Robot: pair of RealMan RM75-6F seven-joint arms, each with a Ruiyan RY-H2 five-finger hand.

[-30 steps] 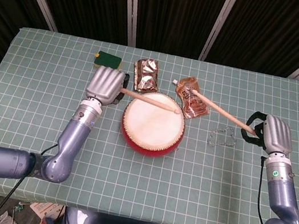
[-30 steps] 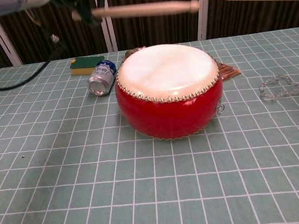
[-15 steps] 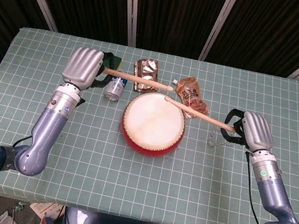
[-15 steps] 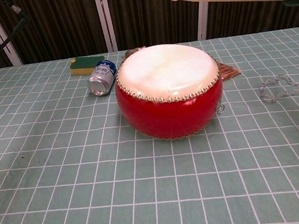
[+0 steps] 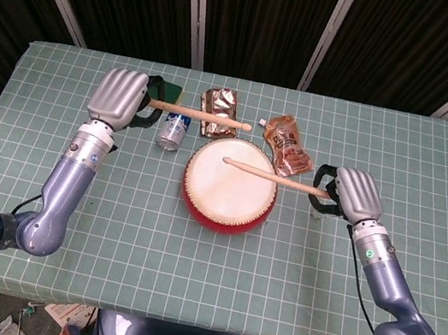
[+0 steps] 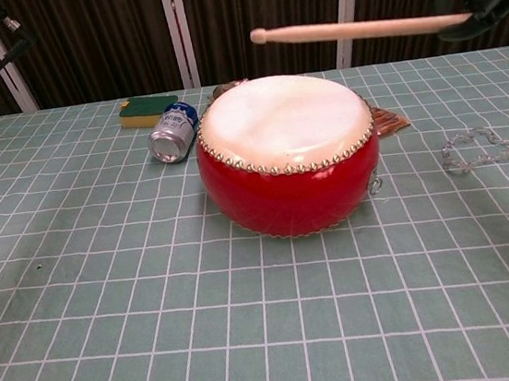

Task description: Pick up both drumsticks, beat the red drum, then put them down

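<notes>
Chest view: red drum (image 6: 287,154) mid-worktop, right drumstick (image 6: 360,28) level above it, tip over the skin. Right hand (image 5: 356,194) beside the drum, fingers wrapped on stick. Beyond the drum, left hand (image 5: 118,96) gripping left drumstick (image 5: 198,114). No legible can label.

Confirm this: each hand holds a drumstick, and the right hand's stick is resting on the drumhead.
Not resting. The right hand holds its drumstick above the red drum; the chest view shows clear space between them. The left hand does hold the other drumstick.
</notes>
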